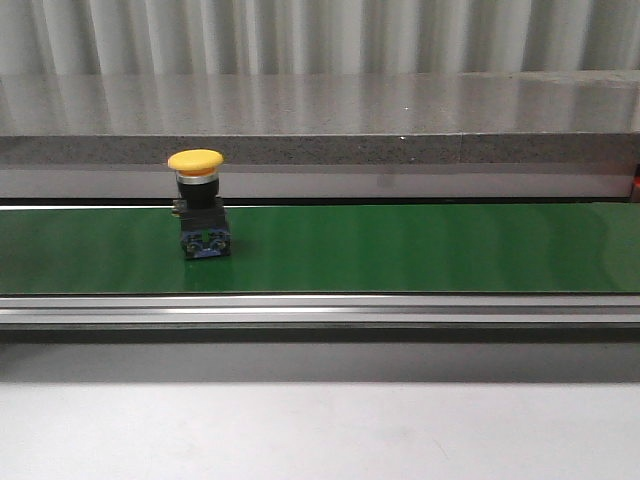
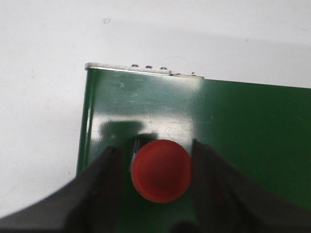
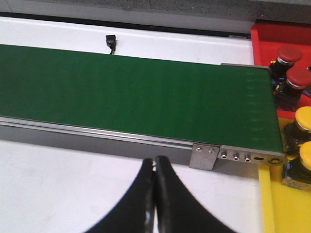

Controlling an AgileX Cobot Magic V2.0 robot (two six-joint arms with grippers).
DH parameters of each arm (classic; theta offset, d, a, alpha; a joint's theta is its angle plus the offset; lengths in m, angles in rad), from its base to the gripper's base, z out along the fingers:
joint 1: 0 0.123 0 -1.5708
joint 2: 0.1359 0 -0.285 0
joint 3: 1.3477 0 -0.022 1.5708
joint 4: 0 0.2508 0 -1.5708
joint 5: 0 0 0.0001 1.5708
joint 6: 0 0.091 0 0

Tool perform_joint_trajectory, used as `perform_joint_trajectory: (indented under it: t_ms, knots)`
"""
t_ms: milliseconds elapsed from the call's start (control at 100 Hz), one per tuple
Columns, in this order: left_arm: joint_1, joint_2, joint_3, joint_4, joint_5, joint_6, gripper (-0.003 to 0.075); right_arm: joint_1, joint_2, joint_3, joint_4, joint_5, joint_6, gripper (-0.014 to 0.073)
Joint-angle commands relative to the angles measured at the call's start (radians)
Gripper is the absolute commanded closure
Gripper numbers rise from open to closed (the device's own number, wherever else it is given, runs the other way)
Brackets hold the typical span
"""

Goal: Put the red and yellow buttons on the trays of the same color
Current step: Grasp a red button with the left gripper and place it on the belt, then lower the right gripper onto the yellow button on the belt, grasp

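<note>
A yellow button (image 1: 196, 160) on a black and blue base stands upright on the green belt (image 1: 420, 248), at the left of the front view. No gripper shows in that view. In the left wrist view a red button (image 2: 162, 170) stands on the belt (image 2: 252, 121) near its end. My left gripper (image 2: 154, 144) is open, with one finger on each side of the red cap and a small gap at one side. My right gripper (image 3: 154, 159) is shut and empty over the white table, in front of the belt's end.
In the right wrist view a red tray (image 3: 279, 34) holds two red buttons (image 3: 297, 77). A yellow tray (image 3: 286, 208) holds two yellow buttons (image 3: 304, 119). Both trays lie past the belt's end. A metal rail (image 1: 320, 308) runs along the belt's near side.
</note>
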Motion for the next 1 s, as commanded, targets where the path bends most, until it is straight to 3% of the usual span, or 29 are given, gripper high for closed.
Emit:
perform_joint_trajectory:
  t_ms: [0, 20, 510, 990]
  knots:
    - [-0.033, -0.096, 0.014, -0.023, -0.068, 0.036, 0.0691, -0.001, 0.007, -0.023, 0.002, -0.069, -0.010, 0.0662]
    - [-0.042, -0.112, 0.027, -0.023, -0.079, 0.036, 0.0745, -0.001, 0.007, -0.023, 0.002, -0.069, -0.010, 0.0662]
    - [-0.225, -0.485, 0.375, -0.035, -0.294, 0.071, 0.0740, -0.001, 0.007, -0.023, 0.002, -0.069, -0.010, 0.0662]
    - [-0.246, -0.921, 0.710, -0.067, -0.346, 0.071, 0.0740, 0.014, 0.024, -0.029, 0.001, -0.075, -0.010, 0.0662]
